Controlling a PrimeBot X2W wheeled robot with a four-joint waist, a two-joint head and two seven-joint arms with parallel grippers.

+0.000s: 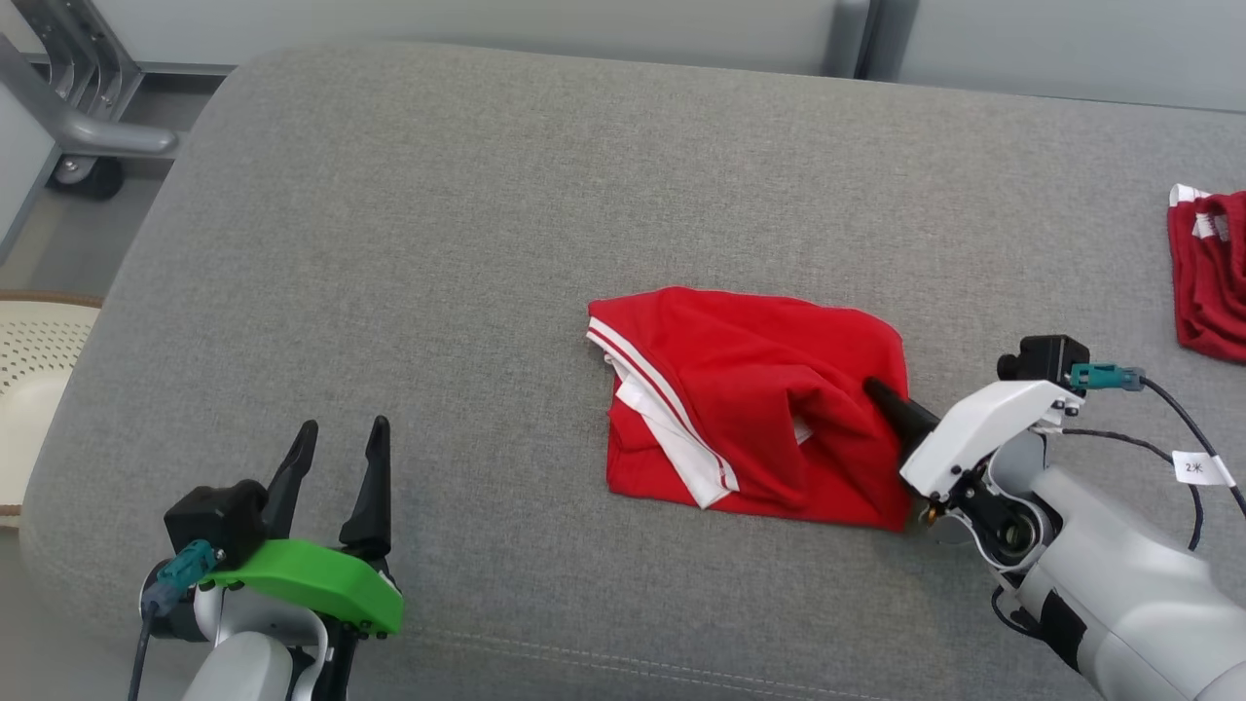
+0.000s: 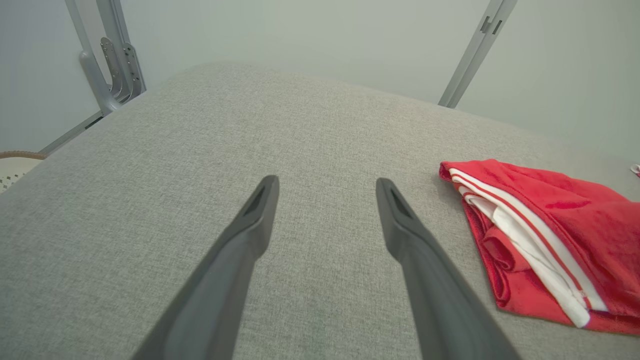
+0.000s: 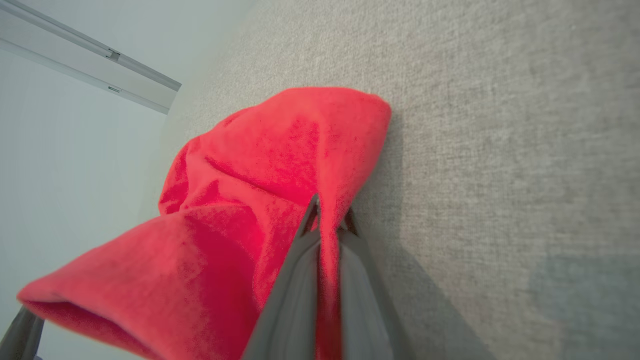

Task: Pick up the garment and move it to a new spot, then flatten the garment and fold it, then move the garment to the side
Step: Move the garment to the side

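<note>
Garment (image 1: 750, 409) on cushion (image 1: 438, 243), edge pinched by right gripper (image 1: 873, 389)

Soft matt red cloth garment (image 1: 750, 399) on coarse-woven grey upholstery (image 1: 438, 243)

The garment (image 2: 550, 225) and a second red cloth (image 1: 1212, 277) are each cropped at a view's right edge.
</note>
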